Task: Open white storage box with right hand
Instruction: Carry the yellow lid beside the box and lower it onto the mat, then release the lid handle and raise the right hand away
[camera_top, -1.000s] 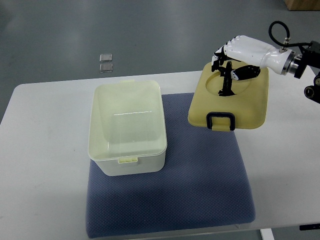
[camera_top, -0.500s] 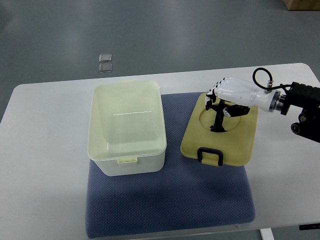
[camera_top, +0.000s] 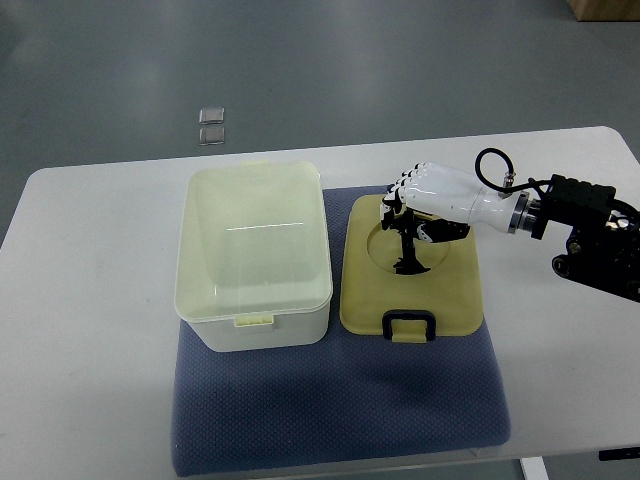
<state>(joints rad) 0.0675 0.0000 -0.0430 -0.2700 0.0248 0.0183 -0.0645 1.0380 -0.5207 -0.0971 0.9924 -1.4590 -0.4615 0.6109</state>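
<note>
Top view: white storage box standing open on the blue mat on the white table, nothing visible inside, front latch tab toward the camera

Yellowish lid off the box, still held just above the mat beside the box's right wall, black latch at its near edge

Right robot hand reaching in from the right edge, white knuckles up, fingers curled down into the round recess of the lid, apparently gripping the handle there; exact contact hidden by the hand's own shadow and dark parts

Left arm nowhere in the picture

Two small clear squares on the grey floor beyond the table, well apart from the work

Step in hand, by judgement: setting the removed lid down, the opening itself essentially done; next move likely calling for loosening the fingers and lifting the hand straight up clear of the recess without dragging the lid

Against the earlier pictures: lid then held tilted and farther right, partly off the mat; now brought left and lowered, still held close beside the box, the hand travelling with it; box unmoved
</note>
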